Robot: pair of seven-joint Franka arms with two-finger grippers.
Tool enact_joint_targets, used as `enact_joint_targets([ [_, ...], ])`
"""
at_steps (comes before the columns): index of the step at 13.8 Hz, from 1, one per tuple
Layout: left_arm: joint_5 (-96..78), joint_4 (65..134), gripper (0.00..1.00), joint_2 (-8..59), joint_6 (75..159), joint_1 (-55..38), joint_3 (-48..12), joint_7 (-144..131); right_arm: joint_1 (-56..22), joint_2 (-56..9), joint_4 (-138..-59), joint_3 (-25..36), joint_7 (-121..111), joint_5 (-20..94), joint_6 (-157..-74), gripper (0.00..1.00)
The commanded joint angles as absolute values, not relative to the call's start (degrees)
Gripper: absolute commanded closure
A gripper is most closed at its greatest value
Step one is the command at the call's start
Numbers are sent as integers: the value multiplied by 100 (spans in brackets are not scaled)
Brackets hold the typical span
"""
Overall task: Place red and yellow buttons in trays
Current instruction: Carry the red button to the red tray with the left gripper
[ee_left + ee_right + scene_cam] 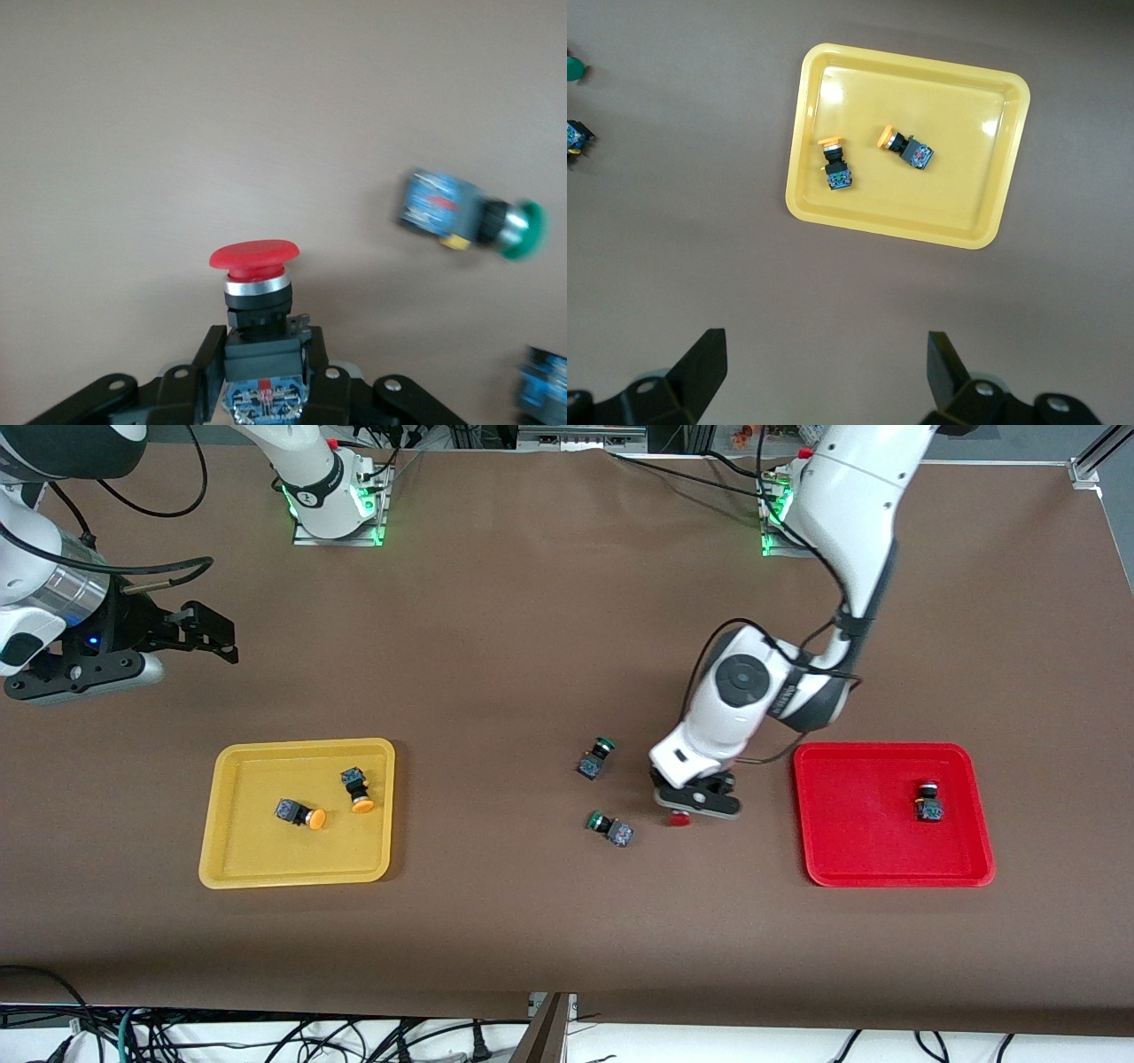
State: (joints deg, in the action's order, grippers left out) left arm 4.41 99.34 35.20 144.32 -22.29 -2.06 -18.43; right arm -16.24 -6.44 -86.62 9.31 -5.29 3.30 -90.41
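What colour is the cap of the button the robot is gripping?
Red; the button in the left gripper shows best in the left wrist view.

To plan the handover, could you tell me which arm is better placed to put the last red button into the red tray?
Left: its end effector grips the red button beside the red tray. The right end effector waits open, above the table past the yellow tray.

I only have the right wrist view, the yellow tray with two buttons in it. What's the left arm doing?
Observer: The left gripper is down at the table between the two green buttons and the red tray, shut on a red button.
Operator: Anything in that red tray?
Observer: One button, toward the end away from the left gripper.
Operator: Where's my own gripper?
Observer: The right gripper waits open above bare table, farther from the front camera than the yellow tray.
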Motion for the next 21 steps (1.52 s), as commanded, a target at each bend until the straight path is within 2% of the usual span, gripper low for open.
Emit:
enact_joint_targets([
  [1, 317, 10089, 100, 3130, 14028, -1436, -255, -805, -1608, -615, -8666, 940, -580, 439, -9061, 0],
  [8, 299, 10493, 100, 2935, 13632, 95, -255, 474, -1600, -598, -8728, 949, -589, 439, -9018, 0],
  [18, 290, 10775, 98, 3251, 13728, 202, -176, 475, -1582, -598, -8745, 993, -589, 439, -9053, 0],
  [20, 133, 10767, 94, 3296, 13764, 193, -176, 475, -1582, -598, -8745, 993, -589, 439, -9062, 0],
  [21, 123, 10758, 88, 3339, 13772, 193, -167, 475, -1591, -598, -8745, 993, -589, 439, -9070, 0],
])
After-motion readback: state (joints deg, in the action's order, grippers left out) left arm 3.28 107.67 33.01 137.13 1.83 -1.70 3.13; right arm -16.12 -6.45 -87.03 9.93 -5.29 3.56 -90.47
